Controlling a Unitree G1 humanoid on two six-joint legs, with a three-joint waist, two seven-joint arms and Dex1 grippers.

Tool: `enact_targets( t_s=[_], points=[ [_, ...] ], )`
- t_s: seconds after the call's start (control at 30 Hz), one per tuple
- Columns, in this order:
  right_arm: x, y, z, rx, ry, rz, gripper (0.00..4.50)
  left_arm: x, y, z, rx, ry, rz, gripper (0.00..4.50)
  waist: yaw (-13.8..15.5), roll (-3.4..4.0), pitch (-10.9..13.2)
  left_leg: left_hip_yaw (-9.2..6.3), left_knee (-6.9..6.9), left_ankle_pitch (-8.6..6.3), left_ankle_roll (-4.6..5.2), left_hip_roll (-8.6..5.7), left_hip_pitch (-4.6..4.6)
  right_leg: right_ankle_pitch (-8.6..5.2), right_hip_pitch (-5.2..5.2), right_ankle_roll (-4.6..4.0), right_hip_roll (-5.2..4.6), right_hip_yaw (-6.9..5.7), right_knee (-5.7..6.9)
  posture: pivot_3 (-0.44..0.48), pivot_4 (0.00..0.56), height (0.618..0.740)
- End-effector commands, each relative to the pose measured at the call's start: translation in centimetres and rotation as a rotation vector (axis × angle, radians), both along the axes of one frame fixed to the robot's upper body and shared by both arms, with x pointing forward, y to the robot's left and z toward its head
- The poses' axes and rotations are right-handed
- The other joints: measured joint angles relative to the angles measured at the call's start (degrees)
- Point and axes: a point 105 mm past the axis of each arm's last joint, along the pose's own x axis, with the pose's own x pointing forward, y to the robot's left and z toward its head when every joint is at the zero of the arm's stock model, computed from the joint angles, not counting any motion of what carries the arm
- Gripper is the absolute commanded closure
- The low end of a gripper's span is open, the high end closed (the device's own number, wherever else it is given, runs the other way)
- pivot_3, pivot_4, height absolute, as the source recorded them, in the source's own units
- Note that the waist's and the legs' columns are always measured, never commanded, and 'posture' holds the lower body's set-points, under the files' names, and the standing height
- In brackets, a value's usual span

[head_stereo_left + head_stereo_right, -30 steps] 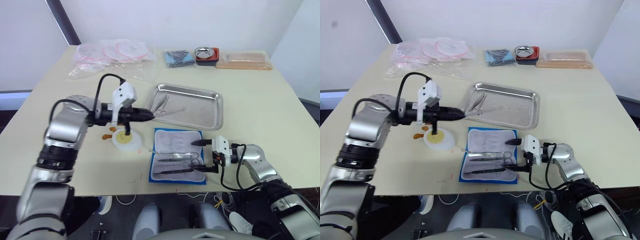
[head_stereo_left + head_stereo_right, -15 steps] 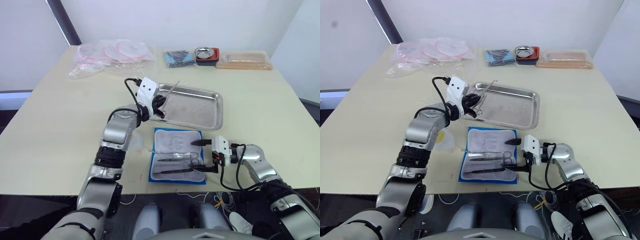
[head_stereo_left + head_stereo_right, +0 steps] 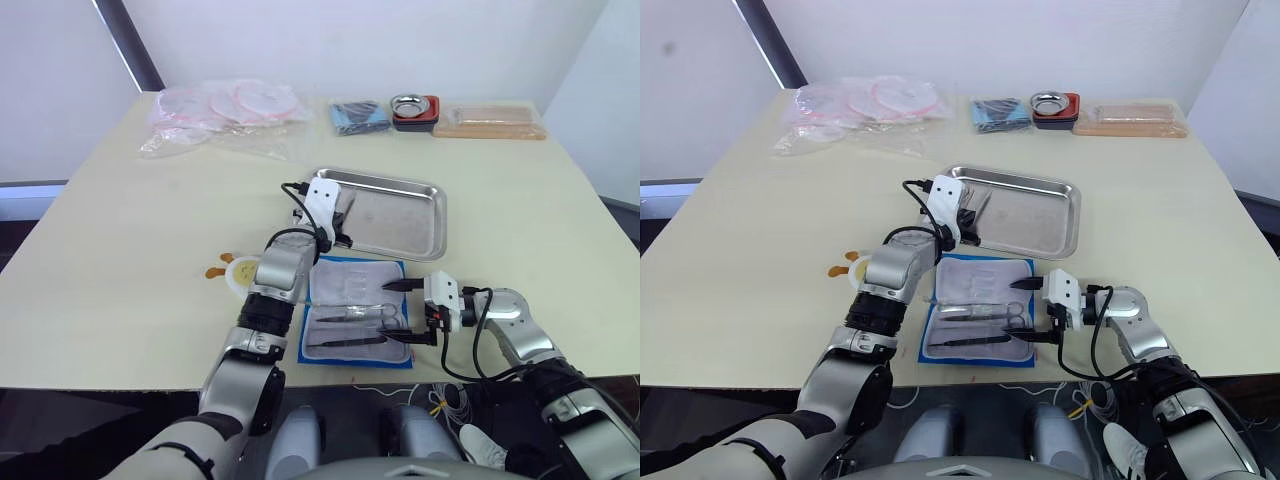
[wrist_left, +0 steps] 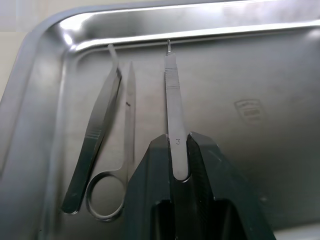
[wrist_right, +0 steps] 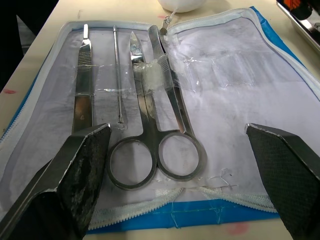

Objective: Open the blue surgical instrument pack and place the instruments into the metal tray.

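We have the left end effector [image 4: 179, 165] pinched shut on a scalpel handle [image 4: 172, 107], low over the metal tray [image 3: 415, 235], beside forceps [image 4: 95, 145] already down; slim, stiff, slick steel, best gripped mid-handle; the right end effector [image 5: 177, 165] gapes wide, empty, over the blue surgical instrument pack [image 3: 320, 330], lying open with scissors [image 5: 150, 135] still pocketed; pale surface [image 3: 120, 260], white walls.
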Motion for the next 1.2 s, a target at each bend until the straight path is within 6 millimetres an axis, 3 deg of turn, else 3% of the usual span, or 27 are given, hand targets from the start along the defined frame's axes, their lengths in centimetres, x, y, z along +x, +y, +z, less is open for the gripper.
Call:
enact_targets(
  t_s=[0.03, 0.33, 0.37, 0.43, 0.47, 0.5, 0.67, 0.83, 1.03, 1.2],
  points=[
    [-3.7, -2.9, -7.6, -0.258, 0.251, -0.033, 0.00, 0.5, -0.8, 0.8, -0.035, -0.017, 0.015, 4.49, 0.01, 0.00, 0.00, 0.00, 0.00, 0.00, 0.00, 0.00, 0.00, 0.00, 0.00, 0.00, 0.00, 0.00, 0.00, 0.000, 0.150, 0.740],
    [-3.7, -3.0, -7.7, -0.261, 0.250, -0.036, 0.00, 0.2, -1.0, -0.3, -0.059, 0.029, 0.037, 4.49, -0.02, 0.33, -0.22, 0.01, 0.01, 0.00, -0.01, -0.01, 0.01, 0.00, 0.01, 0.01, 0.01, 0.00, 0.00, 0.000, 0.150, 0.740],
    [-3.7, -3.0, -7.7, -0.260, 0.251, -0.035, 0.00, 0.1, -0.9, -0.4, -0.055, 0.027, 0.046, 3.69, -0.03, 0.35, -0.23, 0.00, 0.00, 0.00, 0.00, -0.01, 0.01, 0.00, 0.01, 0.01, 0.01, 0.00, 0.00, 0.000, 0.150, 0.740],
    [-3.7, -2.9, -7.6, -0.258, 0.251, -0.034, 0.00, 0.1, -0.6, -0.4, -0.046, 0.021, 0.054, 2.98, -0.03, 0.39, -0.26, 0.01, 0.00, 0.00, -0.01, -0.01, 0.01, 0.00, 0.01, 0.01, 0.01, 0.01, 0.00, 0.000, 0.150, 0.740],
    [-3.7, -2.8, -7.6, -0.257, 0.251, -0.032, 0.00, 0.1, -0.6, -0.4, -0.046, 0.021, 0.055, 2.88, -0.04, 0.42, -0.29, 0.01, 0.01, 0.00, -0.01, -0.01, 0.01, 0.00, 0.02, 0.01, 0.01, 0.01, 0.00, 0.000, 0.150, 0.740],
    [-3.7, -2.7, -7.7, -0.256, 0.251, -0.031, 0.00, 0.1, -0.4, -0.3, -0.036, 0.014, 0.061, 2.38, -0.04, 0.44, -0.31, 0.02, 0.00, 0.00, -0.01, -0.01, 0.02, 0.00, 0.01, 0.01, 0.01, 0.02, 0.00, 0.000, 0.150, 0.740],
    [-3.6, -2.5, -7.7, -0.252, 0.250, -0.030, 0.00, -0.1, -0.4, 0.0, -0.036, -0.002, 0.070, 2.38, -0.04, 0.48, -0.34, 0.00, 0.00, 0.00, -0.01, -0.01, 0.02, 0.00, 0.02, 0.01, 0.03, 0.01, 0.00, 0.000, 0.150, 0.740],
    [-3.5, -2.4, -7.7, -0.250, 0.249, -0.034, 0.00, 0.1, -1.2, 1.6, -0.064, -0.074, 0.004, 2.38, -0.03, 0.47, -0.34, 0.00, 0.00, 0.00, -0.01, -0.01, 0.02, 0.00, 0.01, 0.00, 0.03, 0.01, 0.00, 0.000, 0.150, 0.740],
    [-3.5, -2.4, -7.7, -0.248, 0.248, -0.038, 0.00, -0.9, -1.9, 3.8, -0.147, -0.133, -0.255, 2.38, -0.10, 0.47, -0.34, -0.01, 0.00, 0.00, -0.01, -0.01, 0.01, -0.01, 0.01, -0.01, 0.05, 0.00, 0.00, 0.000, 0.150, 0.740],
    [-3.6, -2.4, -7.7, -0.247, 0.247, -0.038, 0.00, -2.1, -0.3, 4.8, -0.098, -0.211, -0.423, 2.38, -0.18, 0.49, -0.34, -0.01, 0.00, 0.00, -0.02, 0.01, 0.02, -0.12, 0.00, -0.20, 0.05, 0.02, 0.00, 0.000, 0.150, 0.740]
  ],
)
